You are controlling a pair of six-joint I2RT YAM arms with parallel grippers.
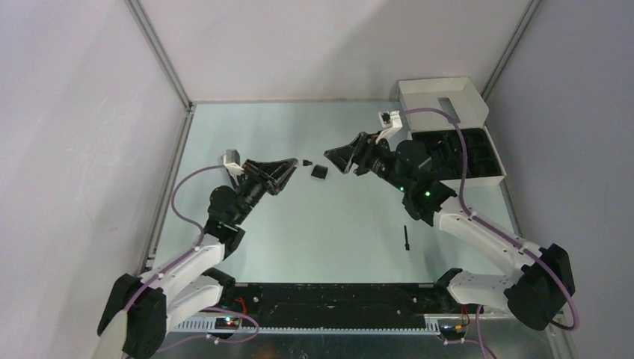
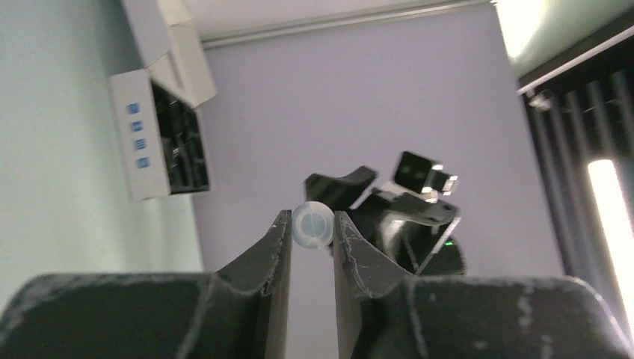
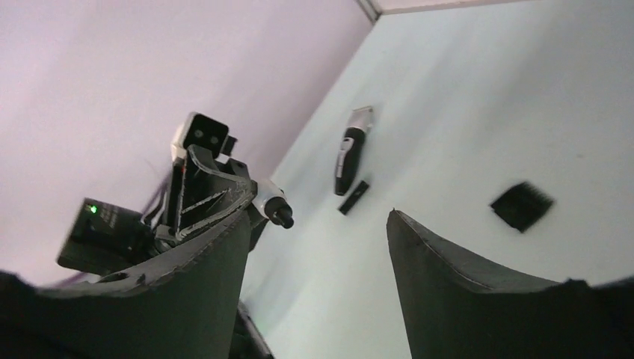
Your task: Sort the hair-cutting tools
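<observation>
- Left tool [image 2: 311,218]: we find its two fingers [image 2: 273,247] closed almost together on a small pale cylinder [image 2: 312,224] with a black cap. It is pinched at the very tips. The capped end juts past the tips toward the right tool.
- Right tool [image 3: 321,217]: we record its jaws standing wide apart with nothing between them. It is raised off the tabletop [image 1: 299,239] and faces the left tool. The two sets of tips are near each other but apart.
- Comb attachment [image 1: 320,171]: black, lying on the tabletop between the two tools, under the gap that separates them. Neither tool touches it.
- Hair clipper [image 3: 350,153]: silver-grey and black, lying flat on the tabletop beyond the left tool, as we see it from the right wrist. A short black strip [image 3: 353,198] lies just beside its dark end.
- Stick brush [image 1: 406,239]: thin and black, on the tabletop well behind the right tool, beside that arm's forearm.
- White box [image 1: 441,93]: open, with a black tray [image 1: 478,149] inside, standing behind the right tool. We cannot tell what its compartments hold.
</observation>
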